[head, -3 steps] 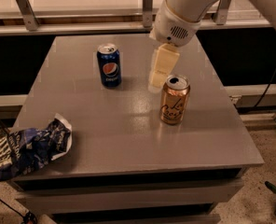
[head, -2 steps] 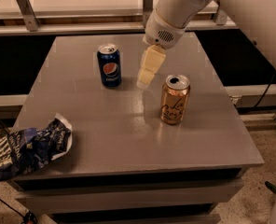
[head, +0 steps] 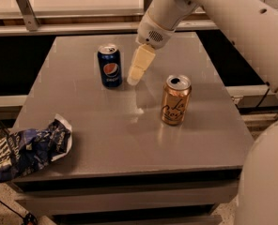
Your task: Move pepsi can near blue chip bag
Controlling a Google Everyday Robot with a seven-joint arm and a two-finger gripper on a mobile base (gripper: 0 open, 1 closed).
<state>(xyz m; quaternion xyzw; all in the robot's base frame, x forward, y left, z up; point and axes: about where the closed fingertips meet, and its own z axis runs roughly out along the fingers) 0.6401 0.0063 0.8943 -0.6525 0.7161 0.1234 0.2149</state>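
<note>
Cream tool (head: 133, 78) hovers just beside pepsi can (head: 110, 65), its state unclear; blue chip bag (head: 28, 148) cropped left.

The pincer (head: 135, 77) hangs between the pepsi can (head: 110, 65) and the gold can (head: 175, 100).

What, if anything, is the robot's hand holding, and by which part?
Nothing. The hand hangs empty above the table, beside the pepsi can and apart from it.

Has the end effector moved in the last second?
Yes. The end effector has shifted toward the pepsi can, away from the gold can.
</note>
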